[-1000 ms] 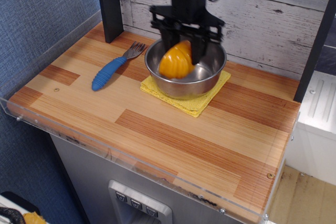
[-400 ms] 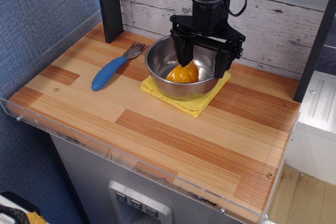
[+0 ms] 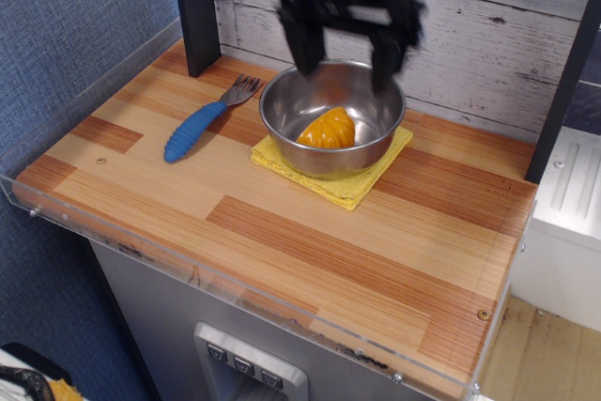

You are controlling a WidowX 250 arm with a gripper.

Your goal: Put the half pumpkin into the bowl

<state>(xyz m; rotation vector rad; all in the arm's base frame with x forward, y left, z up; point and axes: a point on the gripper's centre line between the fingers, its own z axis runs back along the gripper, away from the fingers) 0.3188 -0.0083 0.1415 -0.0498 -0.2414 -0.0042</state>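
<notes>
Pumpkin (image 3: 328,129) sits inside the bowl (image 3: 282,112), dome up, resting on the bowl floor toward the near wall. Gripper (image 3: 345,55) is above the bowl's far rim, motion-blurred, fingers (image 3: 305,44) spread wide and holding nothing. Pumpkin lies below and between the two fingers, clear of both, no contact. Bowl stands on a yellow cloth (image 3: 349,189) on the wooden table (image 3: 310,241). Blue-handled fork (image 3: 205,120) lies left of the bowl, apart from it, tines toward the back wall.
</notes>
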